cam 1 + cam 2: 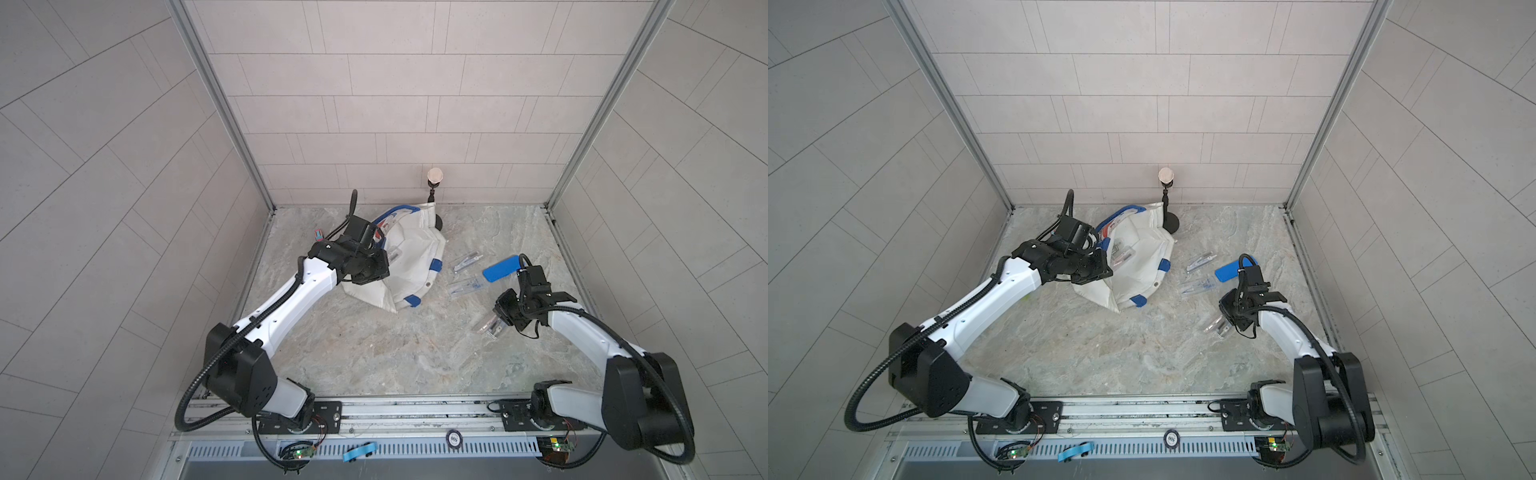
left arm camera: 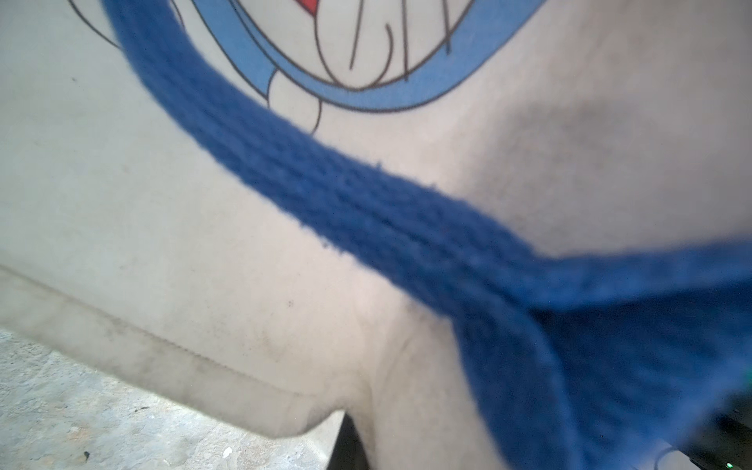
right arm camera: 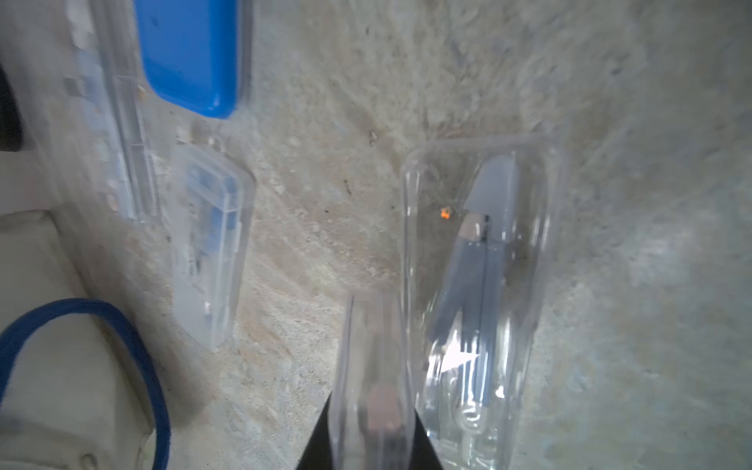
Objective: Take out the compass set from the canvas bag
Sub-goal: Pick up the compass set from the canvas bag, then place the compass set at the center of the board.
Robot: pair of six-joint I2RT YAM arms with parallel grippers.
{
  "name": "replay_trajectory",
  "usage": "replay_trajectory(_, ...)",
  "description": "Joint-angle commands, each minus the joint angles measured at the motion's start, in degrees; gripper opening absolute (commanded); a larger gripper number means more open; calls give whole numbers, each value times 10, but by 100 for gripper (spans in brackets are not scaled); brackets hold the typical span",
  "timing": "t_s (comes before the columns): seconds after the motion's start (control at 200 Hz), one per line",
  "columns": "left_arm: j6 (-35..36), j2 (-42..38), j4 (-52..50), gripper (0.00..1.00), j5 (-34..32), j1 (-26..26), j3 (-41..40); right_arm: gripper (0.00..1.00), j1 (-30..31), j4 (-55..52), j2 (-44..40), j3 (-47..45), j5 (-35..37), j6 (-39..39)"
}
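Marble tabletop, front bare; left gripper clamps canvas bag, right gripper clamps compass pack.

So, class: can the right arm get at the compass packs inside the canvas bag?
Probably not: the right end effector grips a clear pack; otherwise the canvas bag gapes open, showing inner packs.

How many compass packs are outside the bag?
4: two packs near the bag, one by the right gripper, one held in it. More inside the bag, partly hidden.
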Motion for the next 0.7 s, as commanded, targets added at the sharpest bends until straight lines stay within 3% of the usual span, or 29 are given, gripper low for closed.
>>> replay_trajectory(0.0,4,3,-4,0,6,2,17,8,-5,70,19,0,-15,-8)
replay_trajectory(0.37,-12,-13,3,0,-1,2,1,14,-6,89,96,24,-25,-23)
replay_trajectory(0.475,-14,-13,4,0,-2,2,1,33,-7,56,105,31,-17,-26)
replay_trajectory(0.57,-15,-15,3,0,-4,2,1,45,-13,4,61,43,4,-29)
replay_trajectory(0.695,-1,-24,0,0,-7,2,1,49,-14,-84,-28,91,36,-34)
